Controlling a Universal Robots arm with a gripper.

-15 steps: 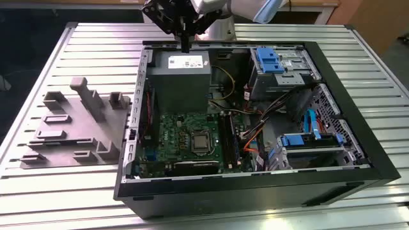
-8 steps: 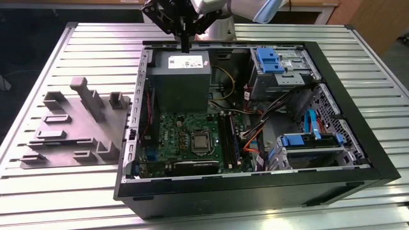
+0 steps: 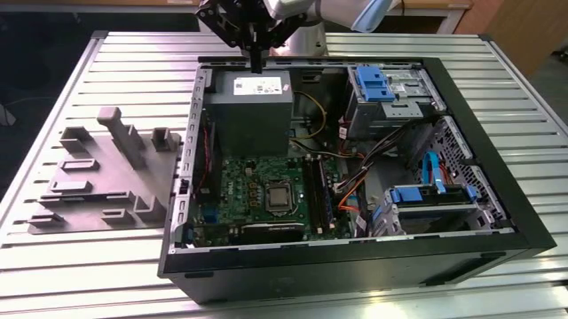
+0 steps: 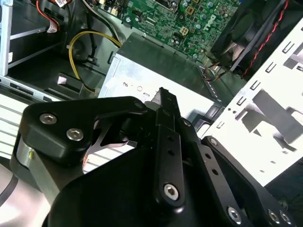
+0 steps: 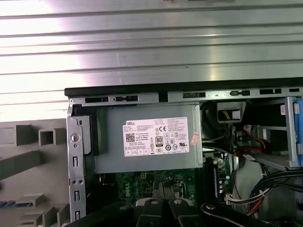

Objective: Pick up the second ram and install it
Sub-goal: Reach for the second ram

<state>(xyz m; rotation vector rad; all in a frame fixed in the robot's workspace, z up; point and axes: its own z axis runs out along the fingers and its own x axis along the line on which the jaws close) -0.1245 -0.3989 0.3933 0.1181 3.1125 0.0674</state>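
Note:
My gripper hangs shut and empty over the far edge of the open computer case, just above the grey power-supply box. Its black fingers press together in both wrist views, tips pointing at the power supply. A thin bluish strip lies in a slot of the grey holder; it looks like the second ram seen on edge. The holder sits on the table at the exterior view's left, well away from the gripper. The motherboard's long black slots lie beside the processor.
The case rests on a slatted metal table. Blue drive brackets, a drive cage and loose orange and black cables fill the exterior view's right half of the case. A fan sits by the case wall.

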